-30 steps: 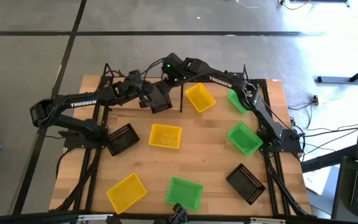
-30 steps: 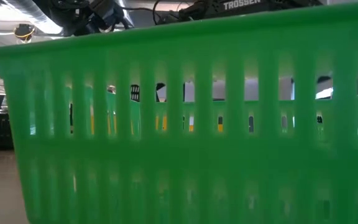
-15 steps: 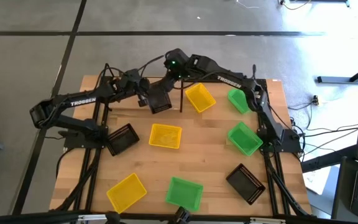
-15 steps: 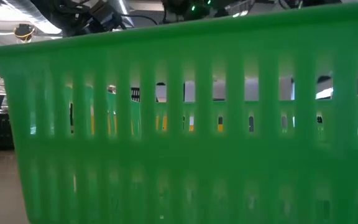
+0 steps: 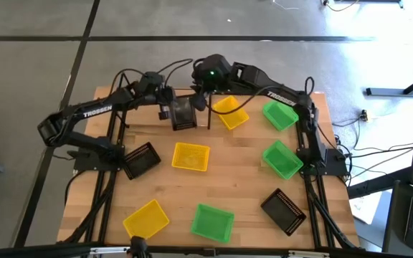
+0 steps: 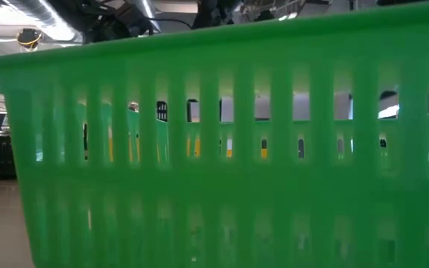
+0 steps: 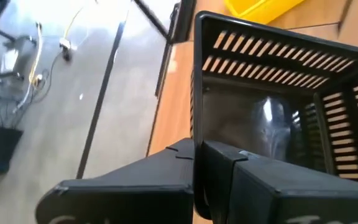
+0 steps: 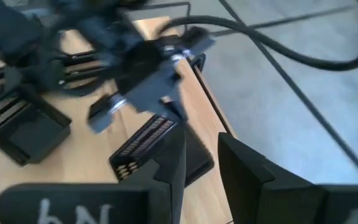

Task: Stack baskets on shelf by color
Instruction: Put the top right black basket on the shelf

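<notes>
From above, the wooden table (image 5: 235, 186) carries scattered baskets. The left gripper (image 5: 171, 112) sits at the table's far edge, touching a black basket (image 5: 184, 115) held near the thin black shelf post (image 5: 210, 115). The right gripper (image 5: 208, 80) hovers just beyond that basket, above the far edge. A yellow basket (image 5: 231, 112) lies just right of the post and a green basket (image 5: 280, 115) farther right. Other baskets rest well apart across the table: black ones at the left edge (image 5: 141, 159) and lower right (image 5: 285, 211), yellow ones at the centre (image 5: 191, 157) and lower left (image 5: 145, 220), green ones at the right (image 5: 282, 159) and the near edge (image 5: 213, 222).

At table height, the near green basket's slotted wall (image 6: 222, 164) fills almost everything; dark arm parts show above its rim.

From the left wrist, the two dark fingers (image 7: 179, 162) are pressed together on the black basket's rim (image 7: 197, 93), pinching it; the basket's slotted sides and bottom are open to view.

From the right wrist, the fingers (image 8: 241, 174) stand slightly apart, holding nothing, above the table's edge, with the left gripper (image 8: 148, 68) and its black basket (image 8: 148, 146) blurred ahead.
</notes>
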`<state>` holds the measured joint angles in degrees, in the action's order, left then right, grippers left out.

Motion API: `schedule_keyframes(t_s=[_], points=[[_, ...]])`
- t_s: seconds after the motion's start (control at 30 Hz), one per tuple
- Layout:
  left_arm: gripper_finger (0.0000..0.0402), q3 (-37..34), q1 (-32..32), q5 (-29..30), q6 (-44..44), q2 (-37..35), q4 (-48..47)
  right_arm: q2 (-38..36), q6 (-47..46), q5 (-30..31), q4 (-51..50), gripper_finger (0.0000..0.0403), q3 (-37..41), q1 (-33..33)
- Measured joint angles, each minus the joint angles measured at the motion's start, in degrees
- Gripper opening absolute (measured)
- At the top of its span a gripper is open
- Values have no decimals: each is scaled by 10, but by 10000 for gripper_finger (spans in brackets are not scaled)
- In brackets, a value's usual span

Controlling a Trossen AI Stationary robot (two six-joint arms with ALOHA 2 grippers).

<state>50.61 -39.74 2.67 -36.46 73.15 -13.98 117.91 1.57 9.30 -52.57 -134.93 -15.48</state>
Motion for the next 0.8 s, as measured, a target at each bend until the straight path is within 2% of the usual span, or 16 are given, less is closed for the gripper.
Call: schedule_keyframes(t_s=[0.2,0.67,0.8], points=[[0,24,-7,-70,-2,39,-12,-16,47,2,-11,90,0,37],[0,96,-13,-39,-44,134,1,-22,48,2,-22,90,0,84],[0,101,-13,-6,-46,159,5,-22,48,36,-22,90,0,90]])
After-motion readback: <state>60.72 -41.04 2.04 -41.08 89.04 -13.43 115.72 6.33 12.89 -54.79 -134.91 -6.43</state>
